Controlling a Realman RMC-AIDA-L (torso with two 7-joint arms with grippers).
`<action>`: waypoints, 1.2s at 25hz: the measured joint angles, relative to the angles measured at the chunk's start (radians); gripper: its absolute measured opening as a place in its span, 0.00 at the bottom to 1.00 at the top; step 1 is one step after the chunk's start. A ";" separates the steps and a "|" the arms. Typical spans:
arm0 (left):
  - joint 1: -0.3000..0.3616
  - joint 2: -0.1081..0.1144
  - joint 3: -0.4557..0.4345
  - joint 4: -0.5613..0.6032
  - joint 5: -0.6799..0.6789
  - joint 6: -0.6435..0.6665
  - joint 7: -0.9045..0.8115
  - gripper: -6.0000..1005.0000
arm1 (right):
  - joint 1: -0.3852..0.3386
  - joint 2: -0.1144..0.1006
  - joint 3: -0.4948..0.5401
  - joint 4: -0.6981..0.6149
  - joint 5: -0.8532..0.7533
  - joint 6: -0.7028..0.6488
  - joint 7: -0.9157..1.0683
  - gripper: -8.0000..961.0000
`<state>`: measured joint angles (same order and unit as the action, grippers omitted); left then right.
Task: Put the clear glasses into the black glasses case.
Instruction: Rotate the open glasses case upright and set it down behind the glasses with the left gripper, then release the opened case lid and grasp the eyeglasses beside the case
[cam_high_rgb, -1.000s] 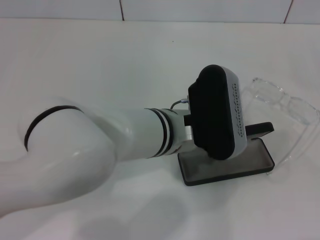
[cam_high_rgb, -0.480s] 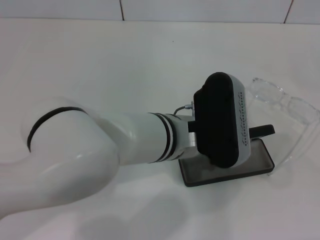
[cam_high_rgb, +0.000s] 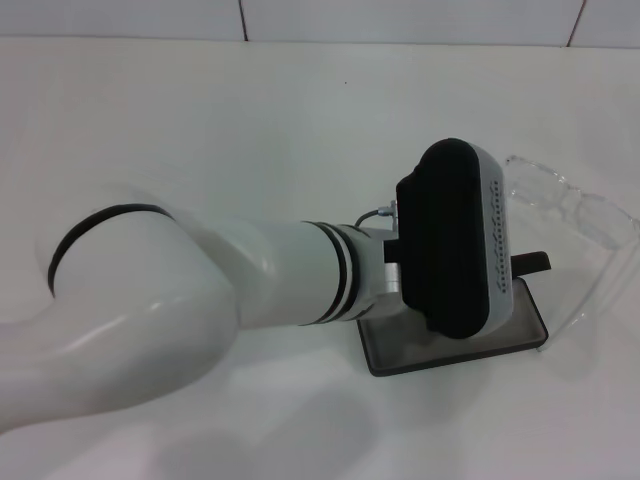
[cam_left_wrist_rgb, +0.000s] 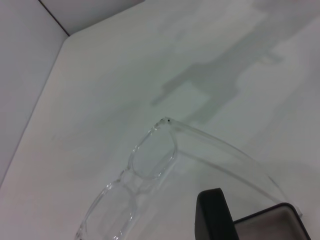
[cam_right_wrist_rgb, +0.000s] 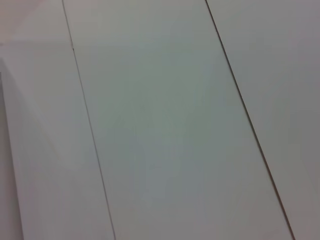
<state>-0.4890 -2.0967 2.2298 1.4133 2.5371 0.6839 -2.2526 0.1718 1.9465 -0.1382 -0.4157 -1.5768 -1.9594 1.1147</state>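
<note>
Currently the left end effector (cam_high_rgb: 525, 262) sits over the open flat matte black glasses case with grey lining (cam_high_rgb: 520, 330), near the right edge of the white bench (cam_high_rgb: 200, 120). Its bulky black-and-grey wrist housing blocks most of it in the head view; the end of the case's dark lid (cam_high_rgb: 530, 262) pokes out toward the right, above the case's far rim. The fingers are part open; whether they hold anything cannot be told. Fully transparent colourless plastic glasses (cam_high_rgb: 570, 205) lie on the bench just beyond and right of the case, lens front toward the far side, one temple arm curving down past the case's right end. Left wrist view shows the lens front (cam_left_wrist_rgb: 145, 165), the end of the case's dark lid (cam_left_wrist_rgb: 215, 215) and a case corner (cam_left_wrist_rgb: 280, 222). Right end effector is out of sight; its wrist view shows only white panels.
</note>
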 joint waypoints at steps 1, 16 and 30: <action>-0.002 0.000 -0.002 0.002 0.000 0.004 -0.001 0.47 | 0.000 0.000 0.000 0.000 0.000 -0.001 0.000 0.83; 0.026 0.004 -0.022 0.167 -0.055 0.107 0.011 0.47 | 0.002 -0.012 -0.005 -0.012 0.001 0.027 0.025 0.83; 0.135 0.005 -0.217 0.357 -0.153 0.200 0.039 0.47 | 0.051 0.008 -0.118 -0.426 -0.096 0.113 0.358 0.78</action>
<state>-0.3540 -2.0915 2.0132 1.7701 2.3844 0.8839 -2.2141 0.2232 1.9545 -0.2558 -0.8412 -1.6725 -1.8465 1.4727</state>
